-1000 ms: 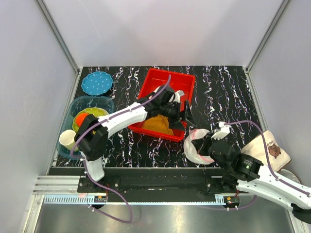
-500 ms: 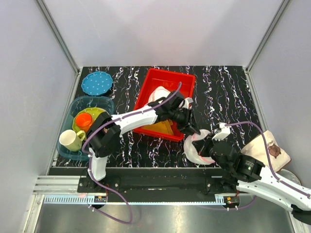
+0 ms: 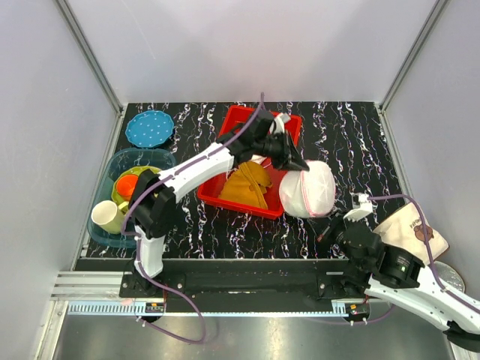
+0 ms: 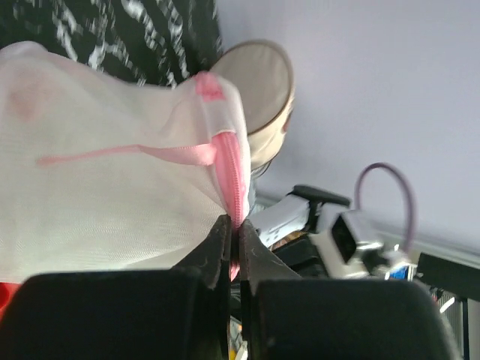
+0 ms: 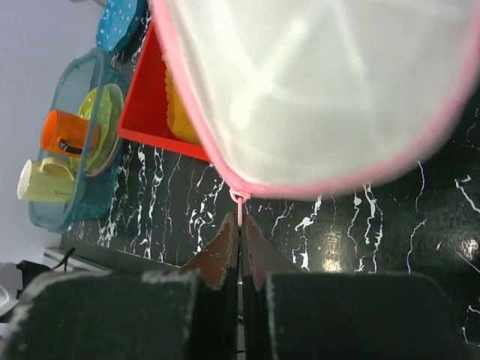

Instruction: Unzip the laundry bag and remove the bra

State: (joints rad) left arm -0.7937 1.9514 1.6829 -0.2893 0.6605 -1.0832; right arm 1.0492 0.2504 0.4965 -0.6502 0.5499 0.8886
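Mesh laundry bag (image 3: 309,189) aloft, left claw (image 4: 234,232) pinching its edging (image 4: 231,169), right claw (image 5: 240,229) pinching zipper pull (image 5: 240,206)

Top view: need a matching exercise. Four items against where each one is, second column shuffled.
Things:
1. laundry bag
2. yellow cloth
3. orange cup
4. blue dotted plate

Places:
A. in the teal tub
B. flat on the table, far left corner
C. pinched at its pink edge by the left gripper and the right gripper
D. in the red bin

Pairs: 1-C, 2-D, 3-A, 4-B
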